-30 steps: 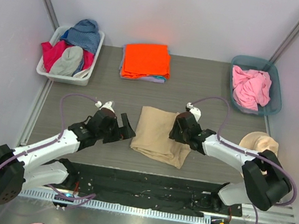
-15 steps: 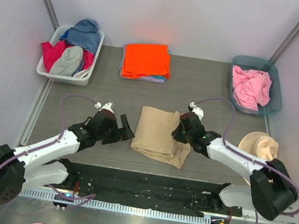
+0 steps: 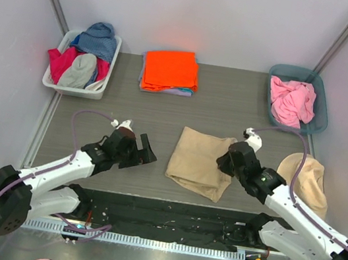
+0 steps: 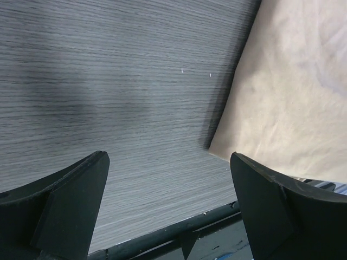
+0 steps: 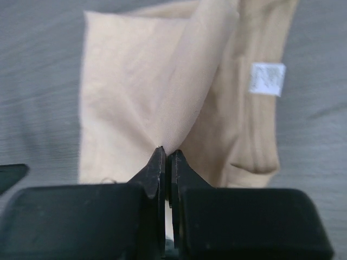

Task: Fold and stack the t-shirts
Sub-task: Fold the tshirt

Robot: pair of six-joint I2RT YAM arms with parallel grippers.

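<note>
A folded tan t-shirt (image 3: 198, 163) lies near the table's front middle. My right gripper (image 3: 227, 160) is shut on the shirt's right edge and lifts a pinched ridge of cloth (image 5: 190, 103); a white label (image 5: 264, 79) shows beside it. My left gripper (image 3: 146, 149) is open and empty, low over bare table left of the shirt, whose near corner (image 4: 282, 103) shows in the left wrist view. An orange t-shirt (image 3: 169, 69) tops a folded stack at the back, with a lavender one (image 3: 181, 92) under it. Pink shirts (image 3: 290, 101) fill the teal bin.
A white bin (image 3: 53, 82) of mixed clothes stands at back left. The teal bin (image 3: 322, 101) stands at back right. A second tan cloth (image 3: 307, 179) lies at the right table edge. A black rail (image 3: 166, 219) runs along the front edge.
My right gripper has pulled the tan shirt to the right across the table, still shut on it. The left arm has stayed almost still.
</note>
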